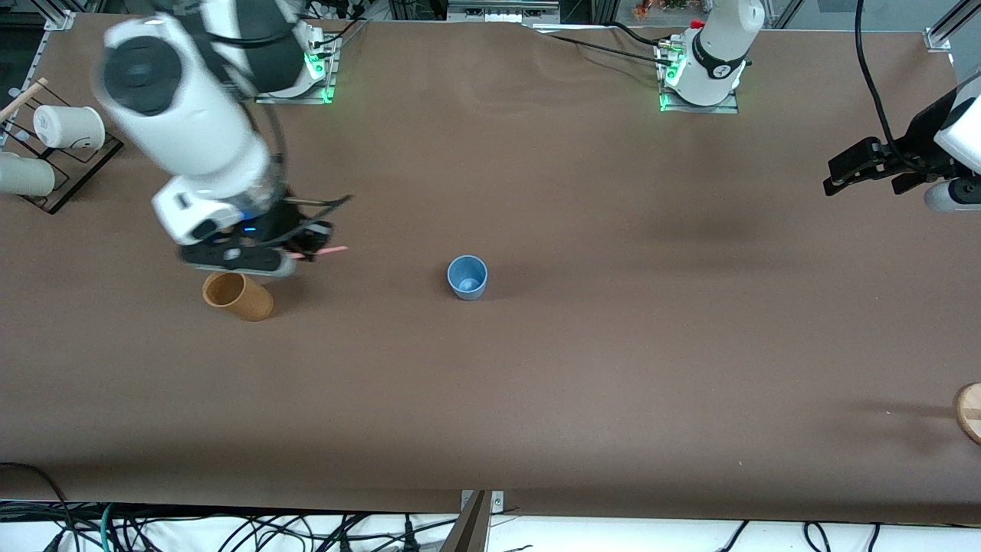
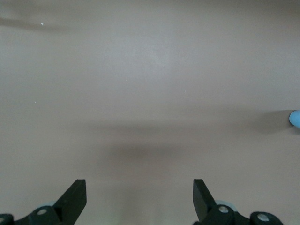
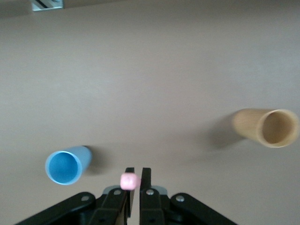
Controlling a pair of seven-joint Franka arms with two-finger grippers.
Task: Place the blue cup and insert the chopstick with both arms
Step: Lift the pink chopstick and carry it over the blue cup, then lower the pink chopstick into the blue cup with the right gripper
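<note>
Your right claw [image 1: 310, 244] grips the thin pink chopstick [image 1: 331, 250], mostly hidden. The tapered blue cup [image 1: 467, 277] stands on the matte brown surface [image 1: 613, 345]. Your left claw [image 1: 862, 170] waits, fingers apart.

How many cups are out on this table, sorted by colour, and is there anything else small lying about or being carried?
Blue cup: 1
Tan cup: 1
White cups on the rack: 2
Pink chopstick, pinched in the right tool: 1
Wooden stick by the rack: 1
Total: 6
</note>
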